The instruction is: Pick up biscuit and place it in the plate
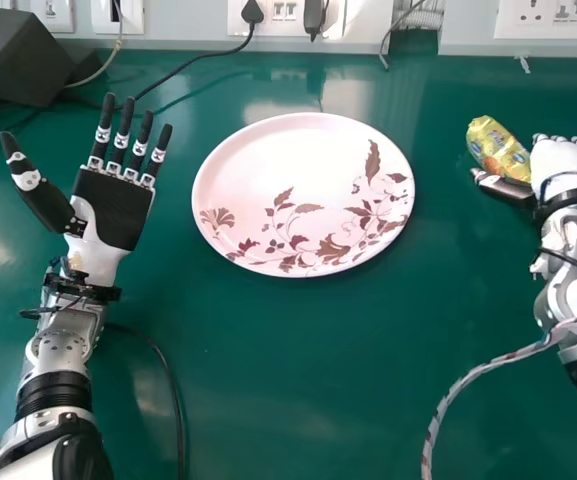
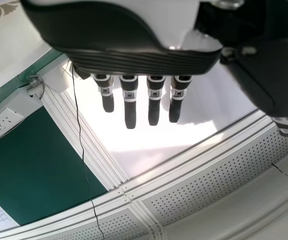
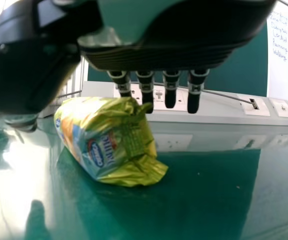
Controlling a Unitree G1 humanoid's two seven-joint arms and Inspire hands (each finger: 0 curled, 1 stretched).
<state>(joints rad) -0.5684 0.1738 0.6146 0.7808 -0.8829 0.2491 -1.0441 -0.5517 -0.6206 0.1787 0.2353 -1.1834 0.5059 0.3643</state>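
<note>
The yellow biscuit packet [image 1: 498, 150] lies on the green table at the right, close beside the thumb of my right hand [image 1: 568, 160]. Seen from the right wrist, the packet [image 3: 109, 142] rests near the gap between thumb and fingers of the right hand [image 3: 171, 92], whose fingers are straight and not curled round it. The round pink plate [image 1: 303, 170] with a leaf pattern sits at the table's middle. To its left my left hand [image 1: 113, 205] is held with straight, spread fingers and nothing in it; these fingers [image 2: 130, 107] also hang into the left wrist view.
A black box [image 1: 18, 55] stands at the back left. Sockets and plugs [image 1: 286, 12] line the wall behind the table [image 1: 298, 350]. A black cable [image 1: 198, 58] runs over the back part, and a braided cable [image 1: 468, 378] loops beside the right forearm.
</note>
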